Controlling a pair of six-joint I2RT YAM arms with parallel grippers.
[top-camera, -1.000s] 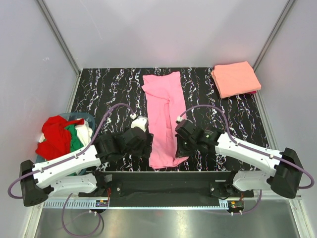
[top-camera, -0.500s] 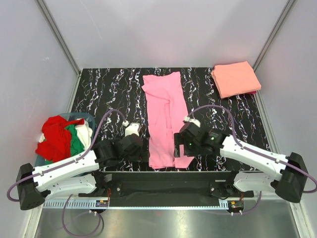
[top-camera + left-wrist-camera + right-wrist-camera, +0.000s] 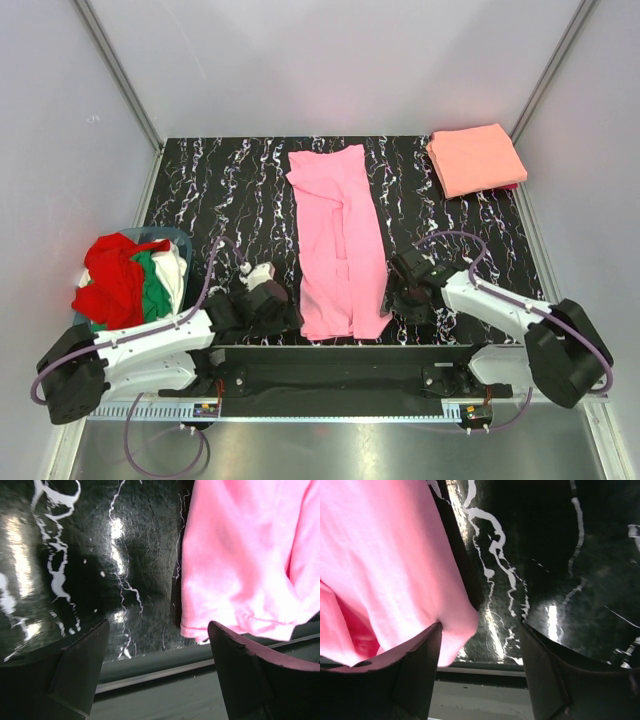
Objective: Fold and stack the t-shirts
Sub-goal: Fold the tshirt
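Observation:
The bubblegum pink t-shirt [image 3: 335, 235] lies flat as a long strip down the middle of the table, its near end at the front edge. My left gripper [image 3: 284, 314] is open and empty just left of the shirt's near left corner [image 3: 235, 580]. My right gripper [image 3: 399, 295] is open just right of the near right corner [image 3: 390, 570]; its left finger [image 3: 415, 670] touches the cloth edge. A folded salmon-orange t-shirt [image 3: 475, 158] lies at the back right. Red [image 3: 110, 275], green [image 3: 152, 282] and white [image 3: 172, 270] shirts are heaped in the basket.
The round blue-grey basket [image 3: 186, 238] stands at the left edge of the table. The black marbled table [image 3: 230, 190] ends in a metal rail just in front of both grippers [image 3: 150, 675]. Grey walls enclose the back and sides.
The right gripper moved from over the shirt's near end to its right side, and the near end now lies wider and flatter. The left gripper drew back toward the front edge.

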